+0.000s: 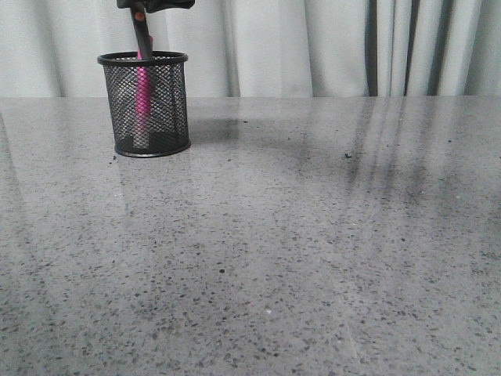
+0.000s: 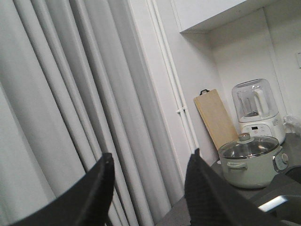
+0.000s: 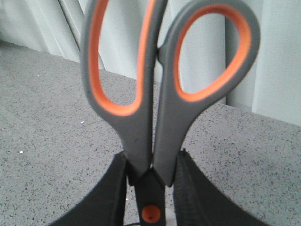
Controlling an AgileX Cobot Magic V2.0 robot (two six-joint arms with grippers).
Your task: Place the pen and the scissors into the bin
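Scissors (image 3: 155,117) in right gripper (image 3: 151,188), over bin (image 1: 145,103)

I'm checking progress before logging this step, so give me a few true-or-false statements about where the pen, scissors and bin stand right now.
1. The pen stands inside the bin. True.
2. The scissors lie flat on the table. False: they are held upright between the right gripper fingers, blades pointing down into the bin.
3. The left gripper holds the pen. False: it is open and empty, facing the curtain.
4. The scissor handles have orange inner loops. True.
5. The bin has tipped over. False: it stands upright on the table.
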